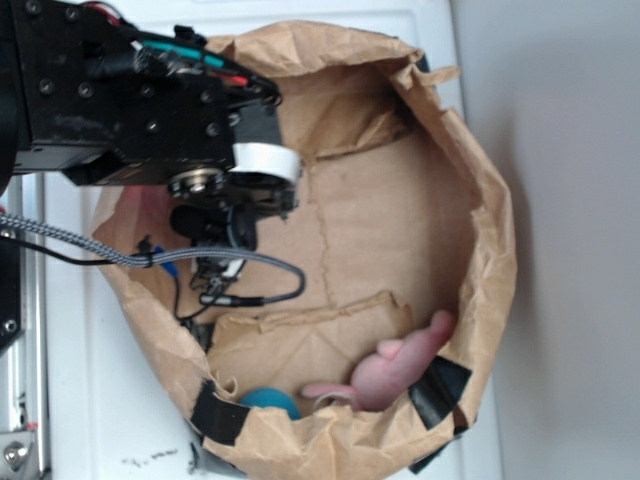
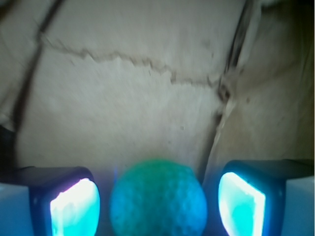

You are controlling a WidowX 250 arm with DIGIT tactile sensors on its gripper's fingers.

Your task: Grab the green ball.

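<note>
In the wrist view the green ball point(image 2: 157, 199), round with a knitted, dimpled surface, lies on the brown paper between my two fingers. My gripper point(image 2: 158, 205) is open around it, with a narrow gap showing on each side between the ball and the glowing pads point(image 2: 74, 209). In the exterior view the gripper point(image 1: 218, 262) reaches down into the left side of the paper bag point(image 1: 400, 200), and the green ball is hidden beneath it.
A darker teal ball point(image 1: 270, 402) rests at the bag's near edge, and a pink plush toy point(image 1: 400, 368) lies to its right. Crumpled bag walls point(image 1: 490, 230) rise all around. A cable point(image 1: 250, 262) hangs beside the gripper.
</note>
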